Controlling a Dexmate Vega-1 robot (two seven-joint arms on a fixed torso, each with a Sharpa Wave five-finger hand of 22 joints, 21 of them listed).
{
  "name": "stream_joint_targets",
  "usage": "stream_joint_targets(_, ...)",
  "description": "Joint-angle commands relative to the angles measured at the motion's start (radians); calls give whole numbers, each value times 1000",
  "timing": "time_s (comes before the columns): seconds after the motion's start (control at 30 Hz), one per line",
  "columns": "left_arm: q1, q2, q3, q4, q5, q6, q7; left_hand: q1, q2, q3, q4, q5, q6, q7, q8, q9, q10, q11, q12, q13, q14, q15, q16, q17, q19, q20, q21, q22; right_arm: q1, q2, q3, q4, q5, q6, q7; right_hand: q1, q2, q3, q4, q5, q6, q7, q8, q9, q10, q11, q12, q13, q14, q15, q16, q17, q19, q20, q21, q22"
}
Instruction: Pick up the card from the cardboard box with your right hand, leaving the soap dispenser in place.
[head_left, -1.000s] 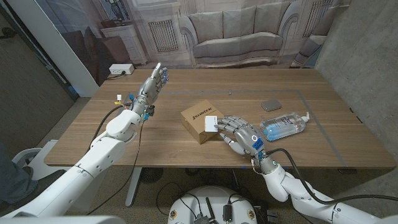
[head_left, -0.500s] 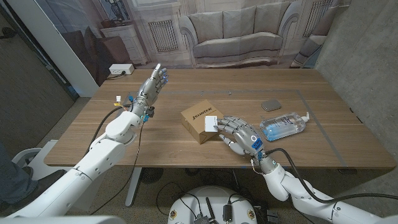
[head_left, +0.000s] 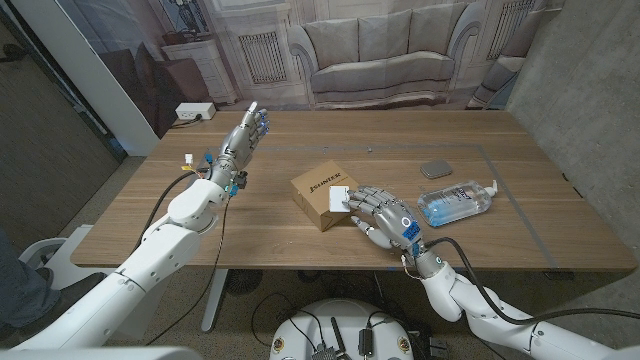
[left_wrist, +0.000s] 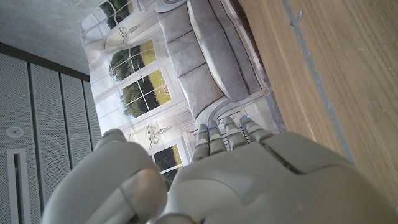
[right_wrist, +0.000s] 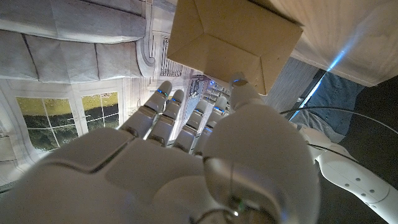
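Note:
A cardboard box (head_left: 318, 190) stands at the table's middle with a white card (head_left: 339, 198) at its right edge. My right hand (head_left: 380, 213) is just right of the box, fingers spread, fingertips (head_left: 352, 203) at the card's edge; no grip on the card shows. In the right wrist view that hand (right_wrist: 186, 155) reaches toward the box (right_wrist: 230, 37). The soap dispenser (head_left: 458, 203), clear with blue liquid, lies on its side to the right of the hand. My left hand (head_left: 248, 132) is raised over the table's far left, fingers straight and holding nothing, as in its wrist view (left_wrist: 217, 180).
A small grey flat object (head_left: 437, 168) lies behind the soap dispenser. Thin tape lines (head_left: 505, 175) mark the table's right part. A white power strip (head_left: 193, 112) sits beyond the far left corner. A sofa backdrop stands behind the table (head_left: 270, 235).

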Motion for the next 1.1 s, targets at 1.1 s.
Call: stream_joint_targets(1.1, 23, 6, -6, -23, 7, 15, 24, 5, 10, -12, 1, -3, 6, -6, 0, 3, 2, -1, 2, 3, -6, -8, -4, 2, -12, -52, -3, 3, 59, 31, -37, 71, 20, 46, -1, -13, 16, -6, 10, -3, 12, -1, 1, 1, -1, 2, 2, 2, 5, -123, 2, 3, 0, -65, 5, 5)
